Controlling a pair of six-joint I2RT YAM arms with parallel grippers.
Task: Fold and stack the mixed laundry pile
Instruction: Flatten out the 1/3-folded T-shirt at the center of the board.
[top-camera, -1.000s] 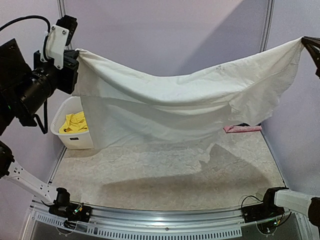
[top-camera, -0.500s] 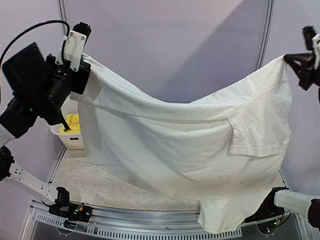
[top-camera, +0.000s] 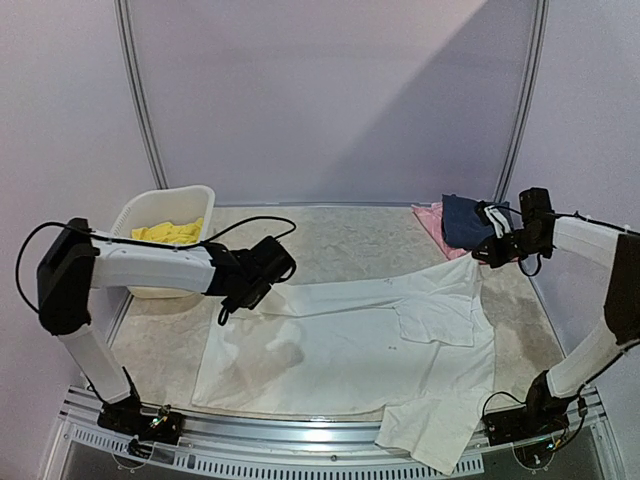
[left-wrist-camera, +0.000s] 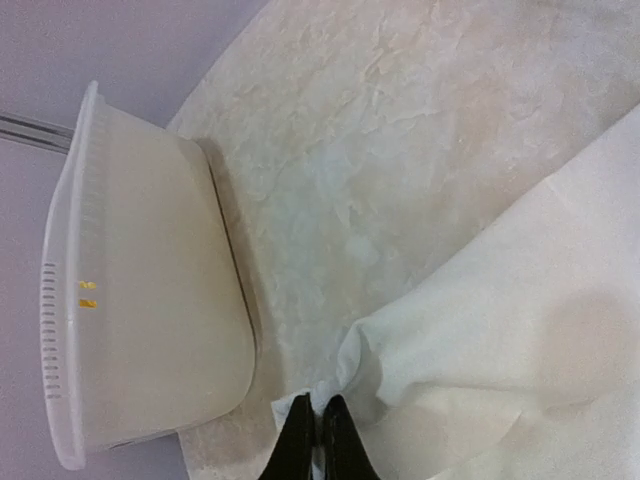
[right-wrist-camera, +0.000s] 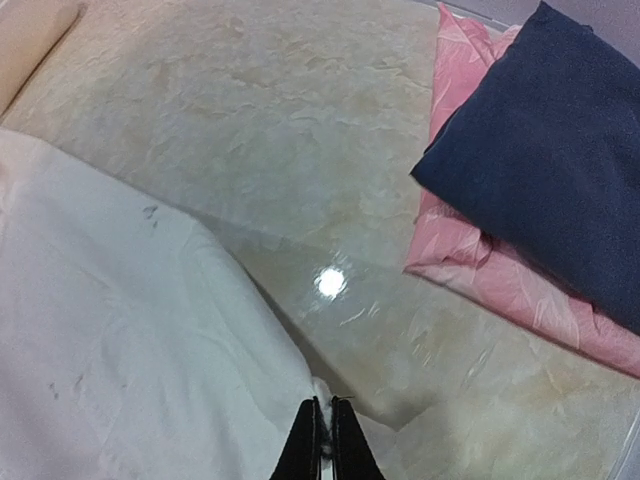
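Change: both arms dropped from up high, white T-shirt (top-camera: 340, 350) no longer hanging in the air, now spread on the table (top-camera: 350, 240).
L side: left gripper (left-wrist-camera: 313, 428) low by the shirt's left far corner, fingers pressed together w/ a bunched bit of white cloth pinched between the tips.
R side: right gripper (right-wrist-camera: 322, 418) at the shirt's right far corner, fingers together, clamped on the very edge of the fabric.
Shirt: mostly flat, some wrinkles, one sleeve folded over on the right; near right corner droops over the front edge.
Shorts: yellow shorts (top-camera: 170, 232) in the basket (top-camera: 205, 195), far left, apart from the shirt.
Far right: navy cloth (right-wrist-camera: 545, 150) folded on top of pink cloth (right-wrist-camera: 500, 285), just beyond the right gripper, not touching the shirt.
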